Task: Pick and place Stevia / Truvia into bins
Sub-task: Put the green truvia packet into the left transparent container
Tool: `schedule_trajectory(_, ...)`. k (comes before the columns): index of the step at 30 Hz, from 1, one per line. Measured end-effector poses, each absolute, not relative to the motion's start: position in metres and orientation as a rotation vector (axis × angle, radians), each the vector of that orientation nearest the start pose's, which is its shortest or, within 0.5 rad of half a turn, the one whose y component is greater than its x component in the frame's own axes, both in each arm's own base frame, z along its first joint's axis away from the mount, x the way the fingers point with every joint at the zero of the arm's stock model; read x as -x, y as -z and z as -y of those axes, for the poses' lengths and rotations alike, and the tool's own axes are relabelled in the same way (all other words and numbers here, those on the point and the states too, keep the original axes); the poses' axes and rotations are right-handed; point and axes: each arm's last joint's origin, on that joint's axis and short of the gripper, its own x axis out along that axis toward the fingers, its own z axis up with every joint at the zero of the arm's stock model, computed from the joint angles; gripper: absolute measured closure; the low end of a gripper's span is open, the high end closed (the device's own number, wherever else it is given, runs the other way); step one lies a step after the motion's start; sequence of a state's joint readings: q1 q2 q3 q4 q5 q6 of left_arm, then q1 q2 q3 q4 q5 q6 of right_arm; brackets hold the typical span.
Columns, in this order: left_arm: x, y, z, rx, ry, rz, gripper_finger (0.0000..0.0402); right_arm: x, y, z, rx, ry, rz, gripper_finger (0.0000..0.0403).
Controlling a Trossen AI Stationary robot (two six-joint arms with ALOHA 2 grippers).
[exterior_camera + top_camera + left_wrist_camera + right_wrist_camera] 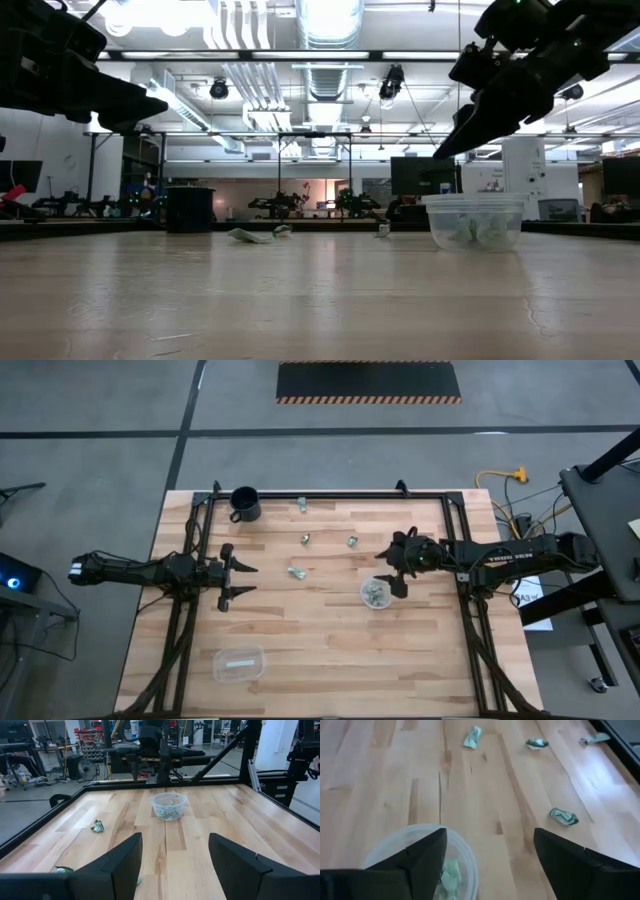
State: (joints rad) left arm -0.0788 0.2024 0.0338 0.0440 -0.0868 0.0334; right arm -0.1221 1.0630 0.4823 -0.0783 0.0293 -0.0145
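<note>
Lower left of the high view: one clear rounded-rectangular plastic tub (238, 664). Mid-right — one clear round plastic bowl (376, 593) with crumpled packets inside, right gripper (391, 570) above, fingers spread. Four loose pale green-white paper packets (297, 572) beyond. Left gripper (243, 579) at left, parted, empty.

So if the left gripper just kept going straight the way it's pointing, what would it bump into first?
Probably the round clear bowl. The left gripper is open and points across bare table straight at it. The loose packet lies off to one side, so likely missed.
</note>
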Motion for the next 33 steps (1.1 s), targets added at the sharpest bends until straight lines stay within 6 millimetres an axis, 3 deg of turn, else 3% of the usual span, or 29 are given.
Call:
schedule_trajectory(6, -0.109, -0.163, 0.006, -0.044, -0.006, -0.124, 0.0189, -0.206, -0.191, 0.028, 0.01, 0.142, -0.643, 0.0075)
schedule_trajectory(12, -0.109, -0.163, 0.006, -0.044, -0.006, -0.125, 0.0189, -0.219, -0.18, 0.04, -0.019, 0.187, -0.639, 0.0071)
schedule_trajectory(19, -0.109, -0.163, 0.006, -0.044, -0.006, -0.124, 0.0189, -0.231, -0.154, 0.07, -0.099, 0.257, -0.697, 0.0073)
schedule_trajectory(23, -0.109, -0.163, 0.006, -0.044, -0.006, -0.124, 0.0189, -0.236, -0.147, 0.091, -0.189, 0.226, -0.697, 0.0074)
schedule_trajectory(33, -0.109, -0.163, 0.006, -0.044, -0.006, -0.125, 0.0189, -0.254, -0.133, 0.134, -0.268, 0.334, -0.69, 0.0074)
